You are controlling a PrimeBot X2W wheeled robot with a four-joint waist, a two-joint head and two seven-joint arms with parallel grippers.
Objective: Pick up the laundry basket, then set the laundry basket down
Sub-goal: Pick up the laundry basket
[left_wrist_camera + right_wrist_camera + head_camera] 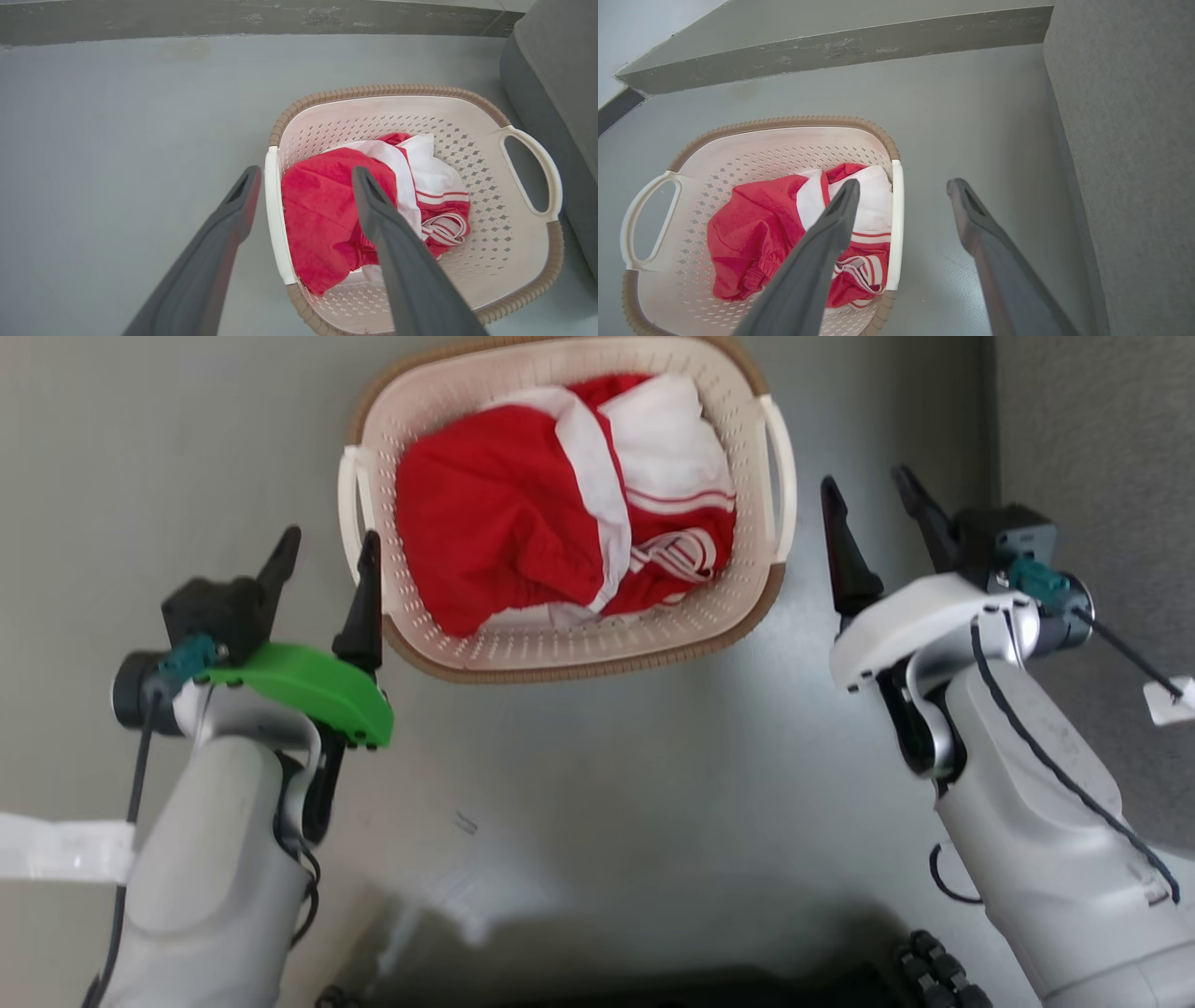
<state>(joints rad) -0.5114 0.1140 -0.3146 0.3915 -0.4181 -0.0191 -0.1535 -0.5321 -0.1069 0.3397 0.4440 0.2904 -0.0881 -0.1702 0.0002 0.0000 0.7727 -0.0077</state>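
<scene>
Though wide apart, both jaws empty.

Cream-white perforated brown-rimmed laundry basket, red-and-white striped clothes, grey floor, green wrist cover

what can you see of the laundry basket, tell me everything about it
The laundry basket looks like cream-white plastic, rounded-rectangular, with perforated walls, a brown woven-look rim and a white handle on each side. It stands upright on the grey floor, holding crumpled red and white clothes. The open left pincer and open right pincer flank its handles; neither visibly grips it.
</scene>
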